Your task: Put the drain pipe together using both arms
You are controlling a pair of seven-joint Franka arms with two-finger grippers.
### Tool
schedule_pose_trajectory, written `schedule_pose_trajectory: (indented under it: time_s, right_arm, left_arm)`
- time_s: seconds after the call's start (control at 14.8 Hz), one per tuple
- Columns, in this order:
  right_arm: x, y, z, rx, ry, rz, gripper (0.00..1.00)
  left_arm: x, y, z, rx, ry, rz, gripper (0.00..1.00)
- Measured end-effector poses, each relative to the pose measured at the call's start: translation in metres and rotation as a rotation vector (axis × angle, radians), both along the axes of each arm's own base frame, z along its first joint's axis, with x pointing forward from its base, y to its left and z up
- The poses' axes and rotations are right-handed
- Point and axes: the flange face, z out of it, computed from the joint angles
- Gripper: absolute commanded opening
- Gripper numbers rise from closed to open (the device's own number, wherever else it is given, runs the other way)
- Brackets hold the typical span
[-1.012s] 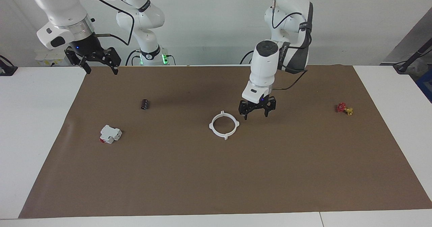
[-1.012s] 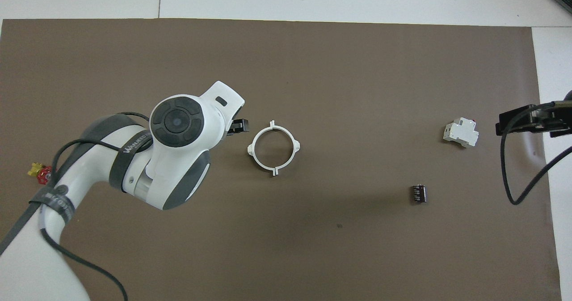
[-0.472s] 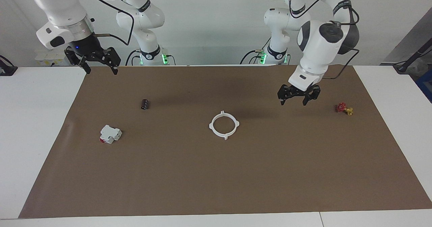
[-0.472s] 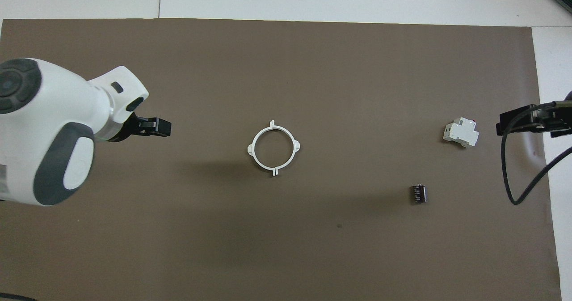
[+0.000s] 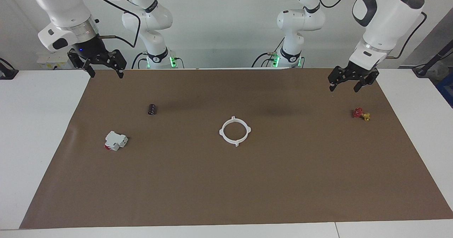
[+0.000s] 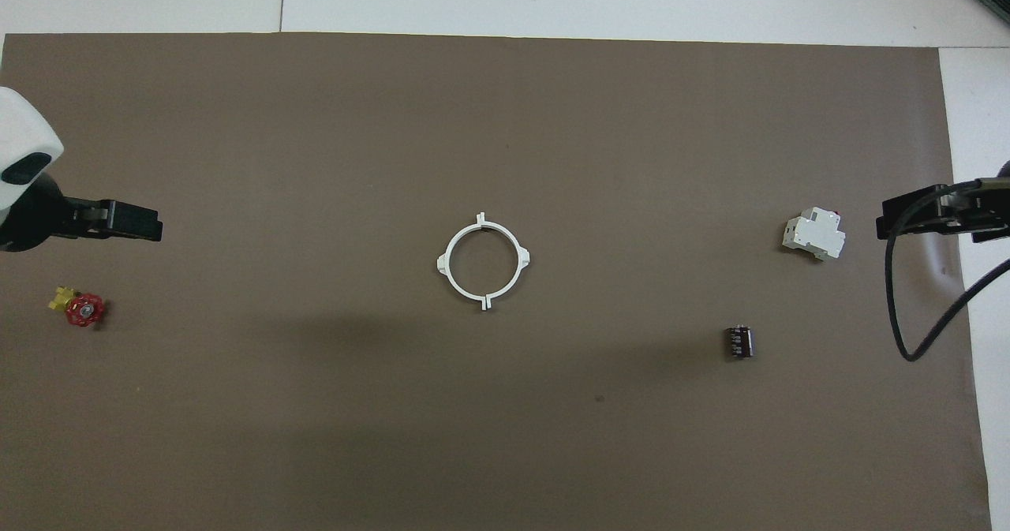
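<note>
The drain pipe (image 5: 234, 131) lies flat on the brown mat near its middle, as one joined white ring with four tabs; it also shows in the overhead view (image 6: 483, 261). Nothing touches it. My left gripper (image 5: 343, 88) is open and empty, raised over the mat's edge at the left arm's end; it also shows in the overhead view (image 6: 118, 222). My right gripper (image 5: 107, 75) is open and empty, and waits raised over the mat's corner at the right arm's end; it also shows in the overhead view (image 6: 939, 211).
A small red and yellow valve (image 5: 361, 114) lies on the mat under the left gripper's end. A blocky white part with a red end (image 5: 115, 140) and a small dark cylinder (image 5: 152, 109) lie toward the right arm's end.
My left gripper has left the ring's side, risen and swung out to the left arm's end of the table. The ring and the right arm have not moved.
</note>
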Motion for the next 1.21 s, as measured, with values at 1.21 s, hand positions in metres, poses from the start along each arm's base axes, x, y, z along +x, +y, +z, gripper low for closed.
schedule_pose_trajectory:
  time_s: [1.21]
  right_arm:
    - [0.000, 0.002, 0.000, 0.000, 0.000, 0.004, 1.00]
  left_arm:
    - [-0.016, 0.012, 0.051, 0.004, 0.108, 0.010, 1.00]
